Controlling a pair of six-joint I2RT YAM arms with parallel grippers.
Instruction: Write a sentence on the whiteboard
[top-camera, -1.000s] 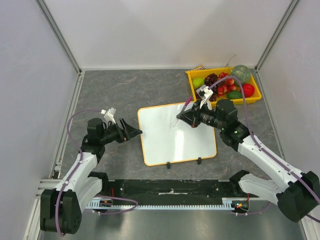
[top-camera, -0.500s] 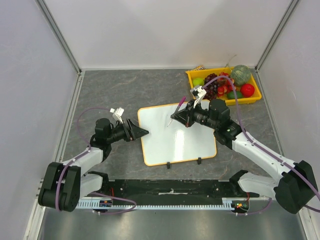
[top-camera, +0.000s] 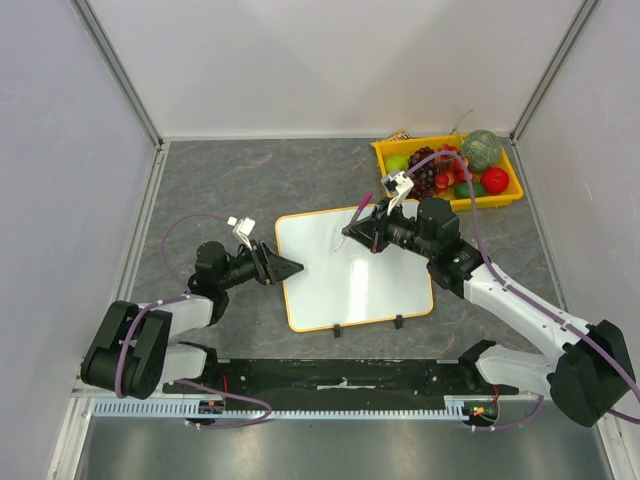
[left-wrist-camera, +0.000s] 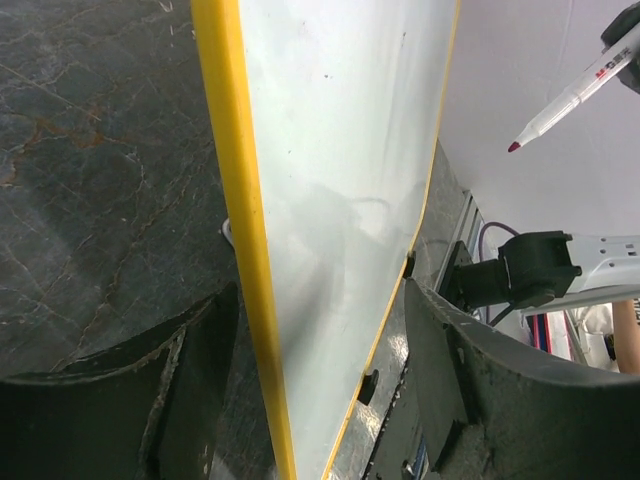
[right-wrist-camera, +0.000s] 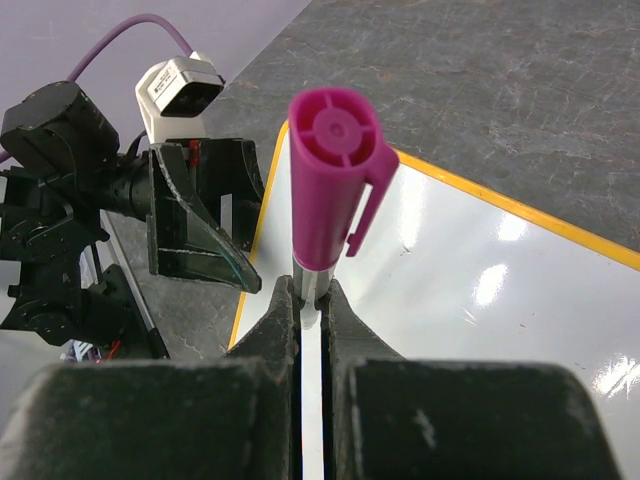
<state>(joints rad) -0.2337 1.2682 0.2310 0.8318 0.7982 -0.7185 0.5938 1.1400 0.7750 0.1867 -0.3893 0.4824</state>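
Observation:
The whiteboard (top-camera: 360, 280) stands at a slant mid-table, white with a yellow rim and two black clips on its near edge. Its face looks blank; no sentence is in view. My left gripper (top-camera: 297, 267) is low at the board's left edge and open. In the left wrist view the yellow rim of the whiteboard (left-wrist-camera: 340, 180) runs between the fingers of that gripper (left-wrist-camera: 320, 390). My right gripper (right-wrist-camera: 310, 300) is shut on a marker (right-wrist-camera: 335, 180) with a magenta cap. The marker (top-camera: 352, 225) slants over the board's upper left part, its red tip (left-wrist-camera: 514, 147) off the surface.
A yellow tray (top-camera: 384, 152) of mixed fruit stands at the back right corner. Pale walls with metal posts close in the table on three sides. A black rail (top-camera: 340, 380) runs along the near edge between the arm bases.
The left gripper has slid right up to the board's left edge, and its jaws have narrowed a little. The right gripper carried the marker left over the board, then held still.

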